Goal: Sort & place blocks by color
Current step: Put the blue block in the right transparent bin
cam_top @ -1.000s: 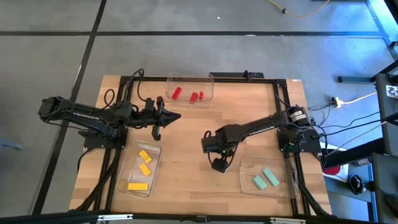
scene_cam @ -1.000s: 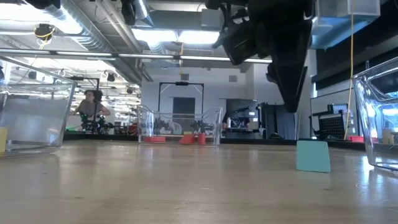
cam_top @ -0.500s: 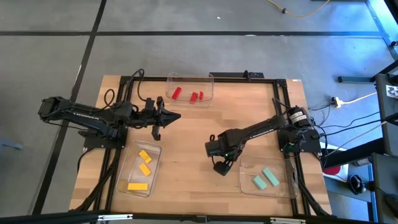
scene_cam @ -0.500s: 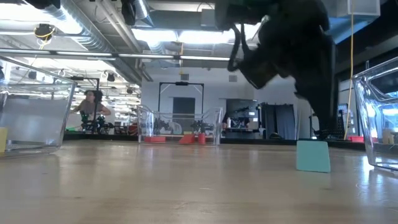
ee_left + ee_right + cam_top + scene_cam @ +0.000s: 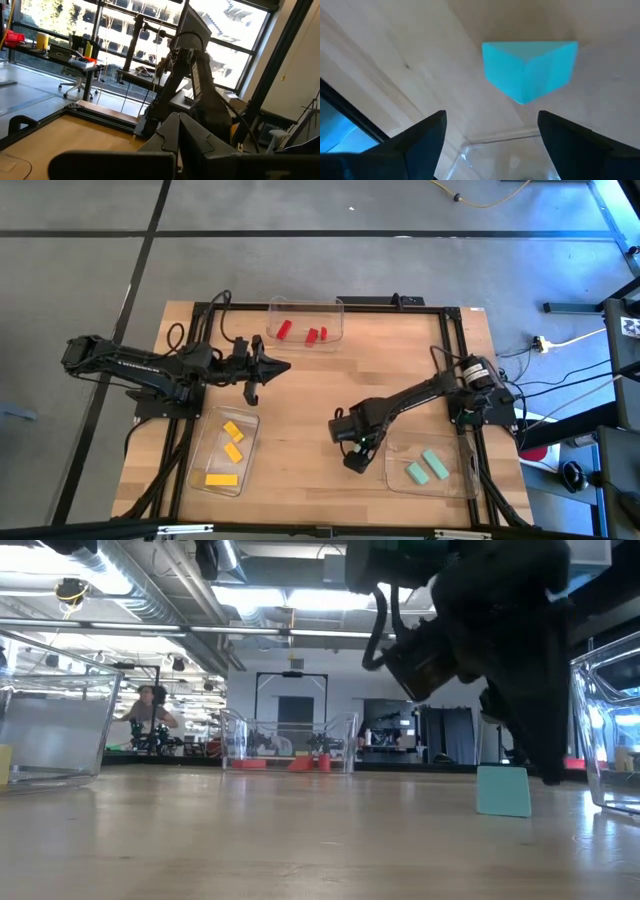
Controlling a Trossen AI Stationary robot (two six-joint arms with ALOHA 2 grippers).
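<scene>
High view: straight down, far, table mid-frame. Low view: tabletop level, facing the room. Right wrist: close, aimed down at teal block, shared with low view, lower right. Left wrist: faces windows across table.

From above, I can't see the loose teal block; my right gripper covers it, just beside the clear tray. That tray's corner is cut off in the right wrist view. The left gripper's fingertips are plain to see.
</scene>
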